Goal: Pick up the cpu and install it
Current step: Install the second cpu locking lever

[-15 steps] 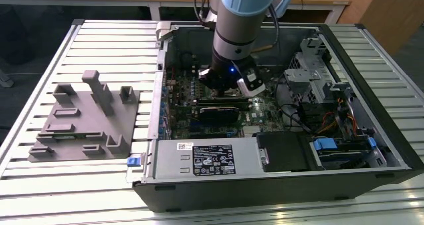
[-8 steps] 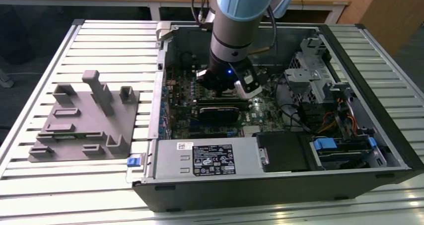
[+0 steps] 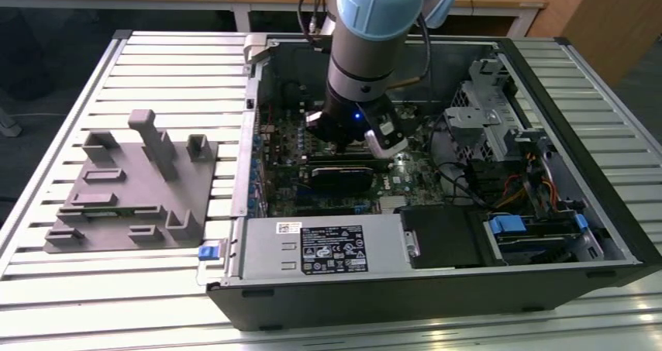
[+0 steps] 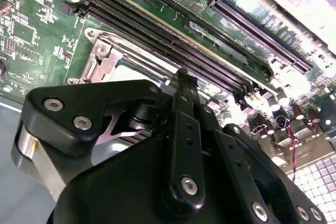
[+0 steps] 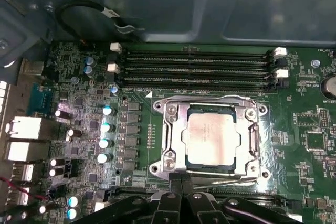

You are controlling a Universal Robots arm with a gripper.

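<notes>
From my remote station I see the arm (image 3: pixel 370 33) reaching down into the open computer case (image 3: pixel 435 281), which lies on its side on the slatted tabletop (image 3: pixel 62 304). The claw (image 3: pixel 357 146) hangs low over the motherboard (image 3: pixel 279 173), just above the middle of the board in the exterior view.

In the first wrist view, the cpu (image 5: pixel 212 139) sits seated in the socket frame (image 5: pixel 170 140); its pale metal top faces up and lies level within the frame's opening. The frame's metal border surrounds it on all sides. Four memory slots (image 5: pixel 199 69) run parallel just beside the socket.

The fingertips (image 5: pixel 180 184) stand pressed together at the socket's near edge, with nothing between them. They appear just clear of the chip; I cannot tell whether they touch the frame. In the second wrist view the claw's black linkage (image 4: pixel 184 145) covers most of the socket, and a corner of the frame (image 4: pixel 102 51) shows beyond it.

A grey plastic tray (image 3: pixel 129 192) lies on the tabletop, close beside the case, to the exterior view's left.
</notes>
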